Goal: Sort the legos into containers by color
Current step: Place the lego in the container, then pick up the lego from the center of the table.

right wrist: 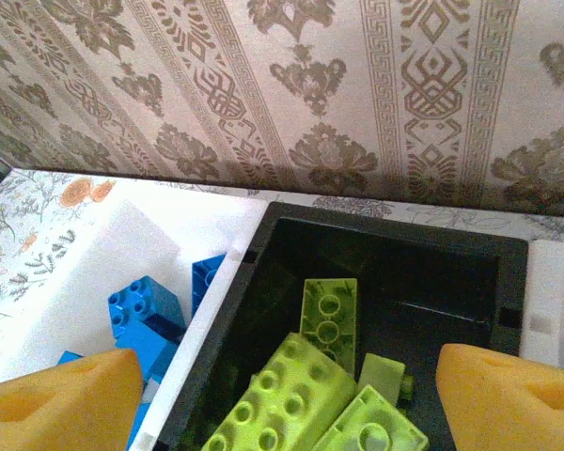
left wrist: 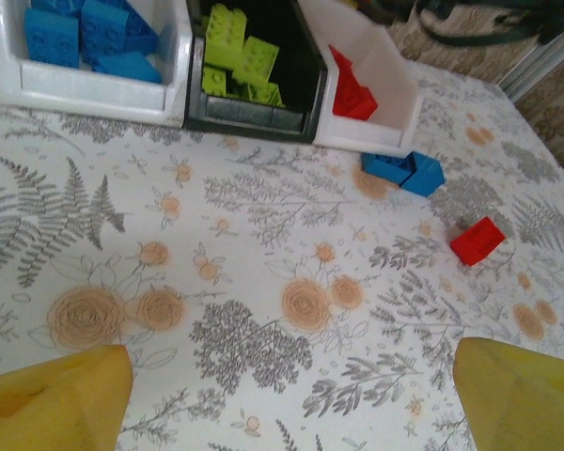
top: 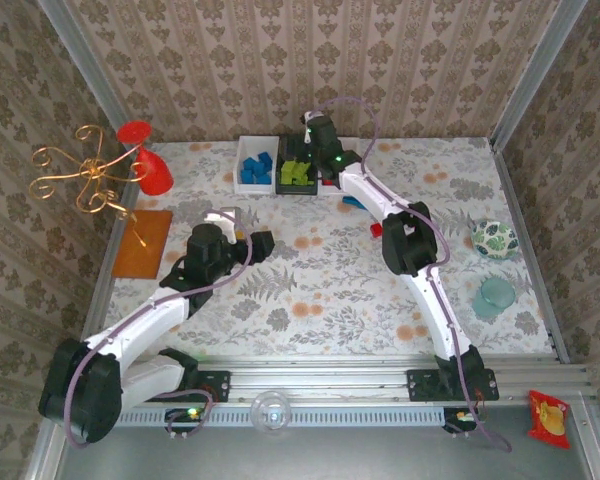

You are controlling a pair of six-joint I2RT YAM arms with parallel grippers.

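Observation:
Three containers stand in a row at the back. The left white one (top: pixel 252 165) (left wrist: pixel 85 89) holds blue legos (left wrist: pixel 85 33) (right wrist: pixel 146 305). Lime green legos (left wrist: pixel 240 56) (right wrist: pixel 291 395) lie in the black one (top: pixel 298 168) (right wrist: pixel 385 240). The right white one (left wrist: pixel 381 85) holds red legos (left wrist: pixel 352 94). My right gripper (top: pixel 315 140) (right wrist: pixel 289 376) hangs open over the black container, nothing between its fingers. My left gripper (top: pixel 223 214) (left wrist: pixel 291 362) is open and empty above bare tablecloth. Loose blue legos (top: pixel 352 202) (left wrist: pixel 404 171) and a red one (top: pixel 376 229) (left wrist: pixel 477 241) lie in front of the right container.
A red goblet (top: pixel 152 165) and a gold wire stand (top: pixel 85 180) are at the back left, with an orange mat (top: pixel 145 243) below them. A teal patterned bowl (top: pixel 494 238) and a pale teal glass sit at the right. Walls close three sides.

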